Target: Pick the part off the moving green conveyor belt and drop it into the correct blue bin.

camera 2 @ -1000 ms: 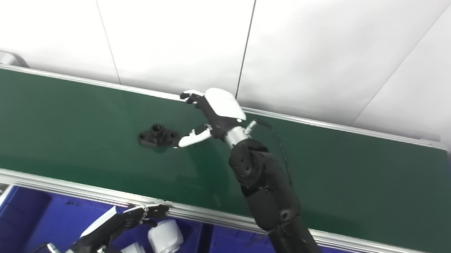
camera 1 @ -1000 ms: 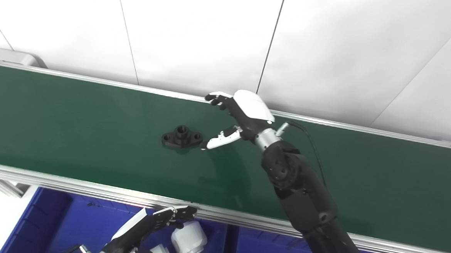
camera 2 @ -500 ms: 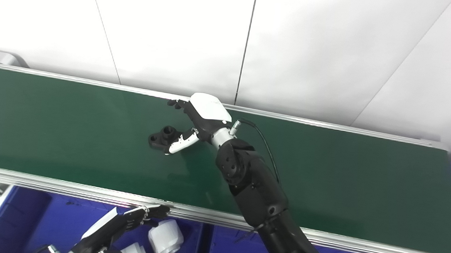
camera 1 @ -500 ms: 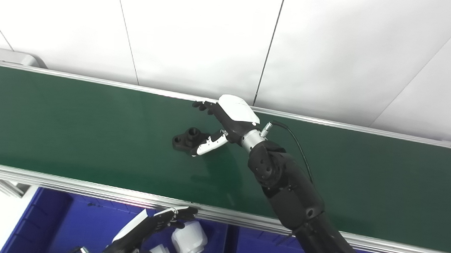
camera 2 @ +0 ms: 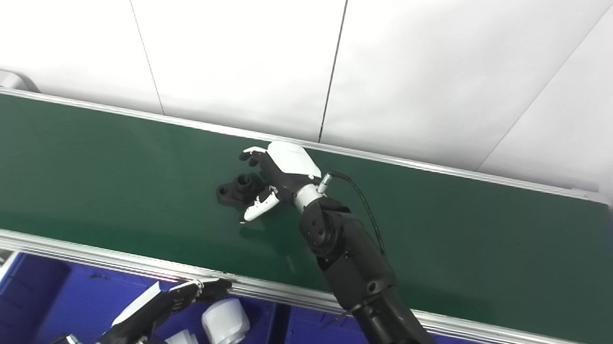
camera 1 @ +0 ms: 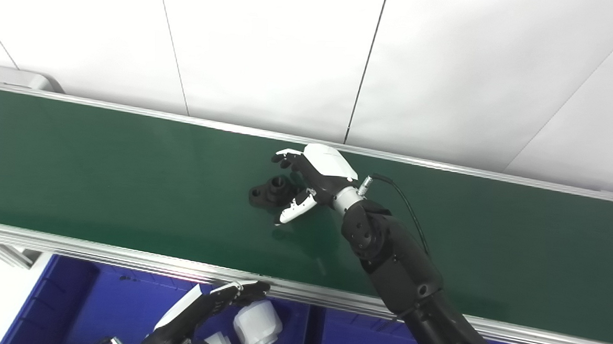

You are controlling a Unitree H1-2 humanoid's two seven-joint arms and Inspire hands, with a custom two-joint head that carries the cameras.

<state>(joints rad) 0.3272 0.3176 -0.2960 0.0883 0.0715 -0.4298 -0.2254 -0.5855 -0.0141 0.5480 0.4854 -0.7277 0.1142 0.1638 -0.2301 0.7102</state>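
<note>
Part (camera 1: 273, 190) is the small black flanged piece with a round boss sticking up, lying flat on the green belt (camera 1: 76, 165), roughly mid-belt. A second ago it sits further left with the right hand (camera 1: 314, 178) off to its right, thumb tip just short of the flange. Now the belt has carried it rightwards into the hand, and the hand has dropped down around its right end. So the gap has closed from both sides.

The fingers (camera 1: 285, 158) curl over the far side of the part and the white-tipped thumb (camera 1: 293, 213) sits on the near side, angled down toward the belt. They're half-closed around it but not clamped yet, as far as I can see. The part looks like it's still resting on the belt, not lifted. Can't tell if anything is actually touching it.

My read: this is the moment right before the pinch. Since the belt keeps moving, the close has to come quickly or the part gets shoved along instead of gripped.

The left hand (camera 1: 210, 306) hangs low over the blue bin (camera 1: 69, 296) at the front edge, fingers loosely extended, holding nothing. A couple of white cylinders (camera 1: 256, 325) already sit in that bin, so the black part probably belongs in another bin.
</note>
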